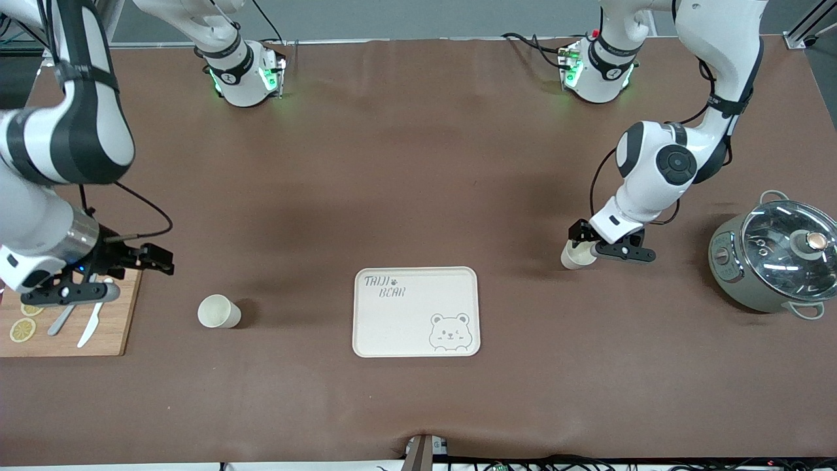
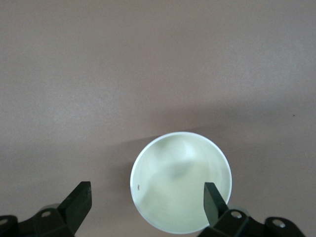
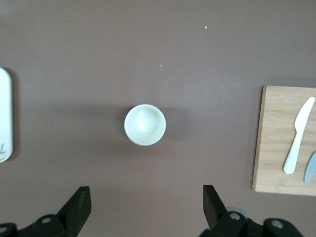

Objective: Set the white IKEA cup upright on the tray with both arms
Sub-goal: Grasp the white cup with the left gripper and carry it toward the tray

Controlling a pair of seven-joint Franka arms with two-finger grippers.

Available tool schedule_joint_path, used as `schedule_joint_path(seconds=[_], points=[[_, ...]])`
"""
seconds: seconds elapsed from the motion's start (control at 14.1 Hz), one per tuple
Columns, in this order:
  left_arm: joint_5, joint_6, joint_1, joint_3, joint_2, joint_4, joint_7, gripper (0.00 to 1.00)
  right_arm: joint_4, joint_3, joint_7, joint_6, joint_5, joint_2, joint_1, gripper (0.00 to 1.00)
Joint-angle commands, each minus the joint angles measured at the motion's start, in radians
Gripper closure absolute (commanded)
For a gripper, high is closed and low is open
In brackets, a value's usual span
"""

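Two white cups stand upright on the brown table. One cup (image 1: 219, 311) stands between the tray (image 1: 392, 327) and the cutting board; it also shows in the right wrist view (image 3: 144, 124). The other cup (image 1: 573, 258) stands toward the left arm's end, and I look down into it in the left wrist view (image 2: 180, 180). My left gripper (image 1: 582, 243) (image 2: 146, 200) is open low over this cup, one finger over its mouth and the other outside its wall. My right gripper (image 1: 78, 291) (image 3: 144, 205) is open and empty, up over the cutting board's edge. The cream bear tray is bare.
A wooden cutting board (image 1: 111, 327) with lemon slices, a white knife (image 1: 90, 327) and a grey utensil lies at the right arm's end. A grey pot with a glass lid (image 1: 775, 261) stands at the left arm's end. The tray's edge (image 3: 4, 116) shows in the right wrist view.
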Motion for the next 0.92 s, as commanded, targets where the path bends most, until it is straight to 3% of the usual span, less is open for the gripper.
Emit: schedule_joint_path(seconds=[0.0, 0.36, 0.43, 0.5, 0.85], points=[[-0.012, 0.023, 0.003, -0.004, 0.026, 0.014, -0.005, 0.0, 0.025, 0.006, -0.005, 0.048, 0.001, 0.069, -0.019, 0.0], [-0.005, 0.065, 0.012, -0.002, 0.08, 0.023, 0.013, 0.0, 0.023, 0.004, -0.013, 0.122, -0.002, 0.158, -0.027, 0.0], [-0.005, 0.071, 0.014, -0.004, 0.098, 0.032, -0.001, 0.08, 0.023, 0.003, -0.019, 0.148, -0.021, 0.175, -0.03, 0.0], [-0.008, 0.071, 0.008, -0.002, 0.1, 0.037, -0.007, 0.99, 0.022, 0.004, -0.019, 0.169, -0.051, 0.19, -0.033, 0.0], [-0.007, 0.072, -0.001, -0.004, 0.141, 0.082, -0.018, 1.0, 0.015, 0.006, -0.019, 0.192, -0.065, 0.235, -0.041, 0.0]])
